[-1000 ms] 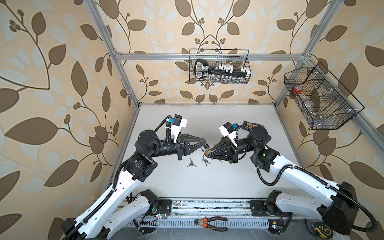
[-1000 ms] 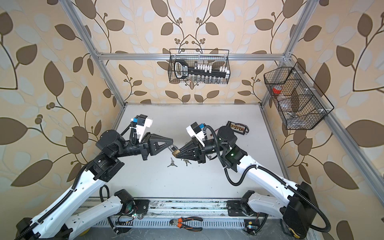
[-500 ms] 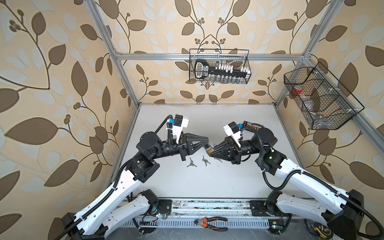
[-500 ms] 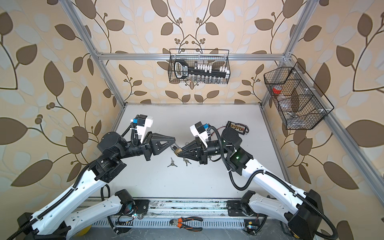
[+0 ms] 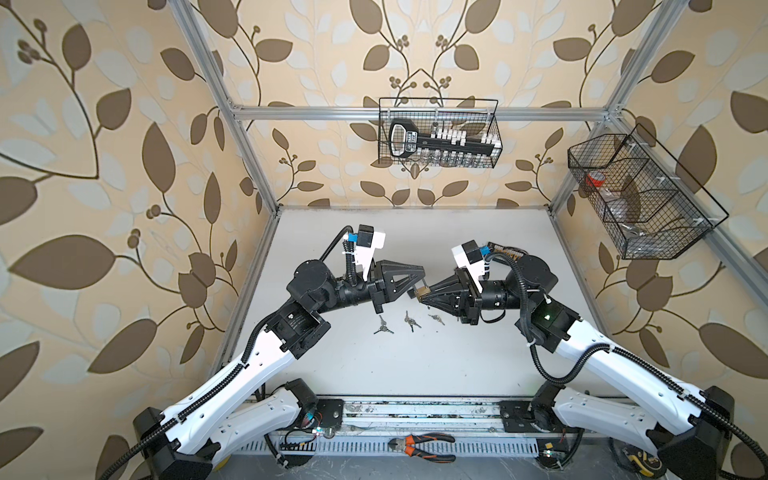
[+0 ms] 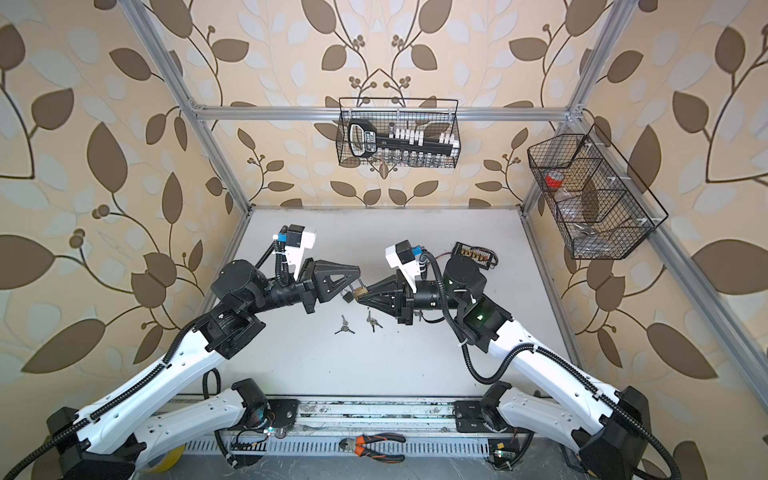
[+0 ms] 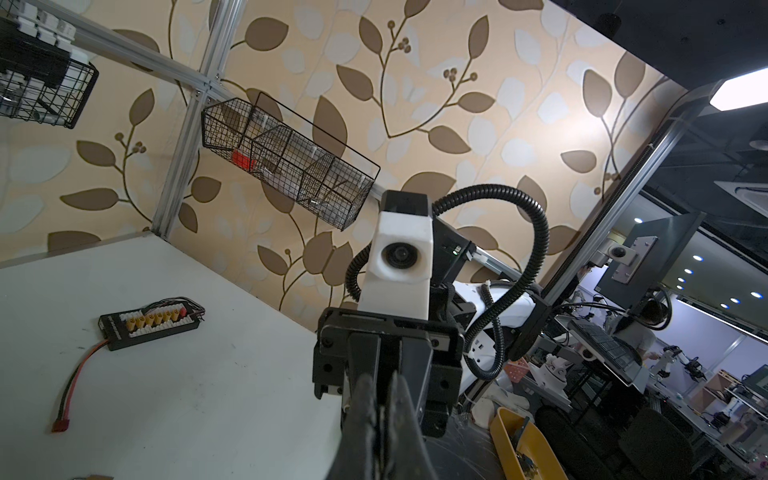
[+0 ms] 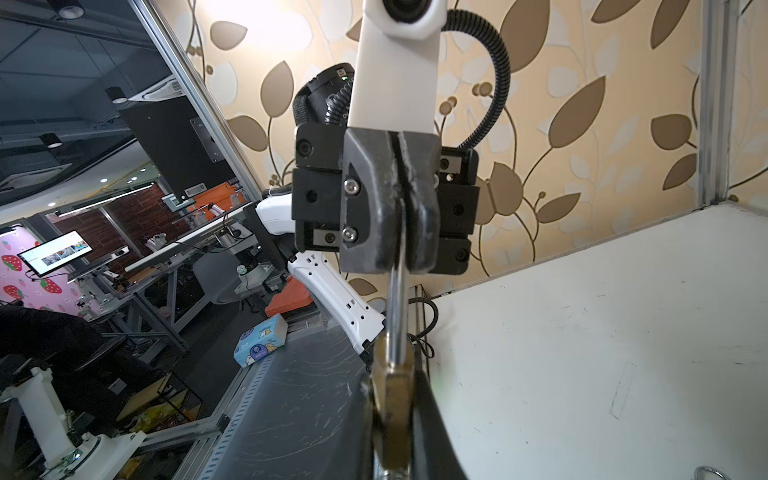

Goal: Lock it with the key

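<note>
Left gripper [image 8: 399, 257] clenched on steel shackle of small brass padlock [image 8: 392, 386]; right gripper [image 5: 426, 296] clamped around padlock body, both aloft over centre of white desk [image 5: 415, 365]. Small silver keys [image 5: 409, 321] flat on desk beneath.

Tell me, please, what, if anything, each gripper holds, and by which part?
Small brass padlock with silver shackle: right gripper grips its body, left gripper grips the shackle.

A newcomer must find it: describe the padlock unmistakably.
Over the middle of the white tabletop, the black left gripper and black right gripper meet tip to tip. Clamped between them is the small brass padlock with silver shackle; the silver key bunches lie below, on the tabletop.
</note>
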You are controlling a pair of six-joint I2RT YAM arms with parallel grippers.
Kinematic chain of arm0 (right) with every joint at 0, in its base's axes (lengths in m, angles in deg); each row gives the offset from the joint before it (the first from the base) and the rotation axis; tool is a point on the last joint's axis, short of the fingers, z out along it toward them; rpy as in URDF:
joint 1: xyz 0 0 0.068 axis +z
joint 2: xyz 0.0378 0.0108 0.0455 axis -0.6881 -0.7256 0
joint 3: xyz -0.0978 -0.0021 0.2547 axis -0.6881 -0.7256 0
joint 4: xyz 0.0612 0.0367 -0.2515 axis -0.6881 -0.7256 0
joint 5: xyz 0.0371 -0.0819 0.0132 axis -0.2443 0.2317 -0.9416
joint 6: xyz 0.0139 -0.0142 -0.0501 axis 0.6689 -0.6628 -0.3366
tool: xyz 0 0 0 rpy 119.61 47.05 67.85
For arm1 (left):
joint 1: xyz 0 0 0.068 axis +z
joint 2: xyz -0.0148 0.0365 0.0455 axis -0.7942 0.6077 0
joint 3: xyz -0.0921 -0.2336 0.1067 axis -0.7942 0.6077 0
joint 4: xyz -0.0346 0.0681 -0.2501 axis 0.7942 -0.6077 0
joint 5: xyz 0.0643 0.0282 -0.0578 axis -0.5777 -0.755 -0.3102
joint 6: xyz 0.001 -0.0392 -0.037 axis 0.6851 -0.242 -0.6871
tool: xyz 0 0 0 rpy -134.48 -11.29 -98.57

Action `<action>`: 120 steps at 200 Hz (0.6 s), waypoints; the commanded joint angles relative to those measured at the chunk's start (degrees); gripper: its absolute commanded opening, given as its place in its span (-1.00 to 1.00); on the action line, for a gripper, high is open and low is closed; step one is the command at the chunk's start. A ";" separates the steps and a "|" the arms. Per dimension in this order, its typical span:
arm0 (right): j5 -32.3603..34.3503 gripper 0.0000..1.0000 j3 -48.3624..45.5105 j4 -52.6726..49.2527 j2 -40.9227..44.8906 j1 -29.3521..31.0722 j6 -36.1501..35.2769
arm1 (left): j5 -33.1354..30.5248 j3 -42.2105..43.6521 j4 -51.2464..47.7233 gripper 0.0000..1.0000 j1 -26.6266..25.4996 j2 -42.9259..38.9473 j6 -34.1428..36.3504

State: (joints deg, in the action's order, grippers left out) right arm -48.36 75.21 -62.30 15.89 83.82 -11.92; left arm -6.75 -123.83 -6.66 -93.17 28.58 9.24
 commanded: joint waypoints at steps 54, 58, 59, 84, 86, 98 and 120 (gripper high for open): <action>2.42 -1.00 8.74 23.89 -0.78 -7.55 11.17 | 7.06 2.52 -14.84 -1.00 -9.50 8.52 3.44; 2.21 -1.00 9.22 23.98 -0.76 -7.78 11.27 | 7.06 2.70 -14.84 -1.00 -9.54 8.57 3.45; 2.24 -1.00 9.27 23.97 -0.81 -7.89 11.27 | 7.06 2.77 -14.84 -1.00 -9.52 8.53 3.49; 0.77 -1.00 9.86 21.32 -0.85 -8.38 8.73 | 2.21 1.24 -17.82 -1.00 -9.32 5.61 4.23; 0.49 -1.00 9.90 20.47 -0.85 -8.38 8.09 | 1.46 0.88 -18.11 -1.00 -9.32 5.24 4.57; -1.08 -1.00 9.49 15.16 -0.92 -8.27 3.74 | -2.36 -2.31 -21.18 -1.00 -8.79 3.48 6.32; -2.02 -1.00 5.01 7.06 0.27 -8.08 -3.41 | -7.13 -7.20 -23.09 -1.00 -6.38 2.14 6.65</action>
State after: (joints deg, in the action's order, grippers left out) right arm -58.39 78.47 -57.54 14.67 76.56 -7.57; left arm -17.24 -129.93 -10.37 -98.73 30.41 13.59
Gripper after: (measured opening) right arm 0.116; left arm 0.052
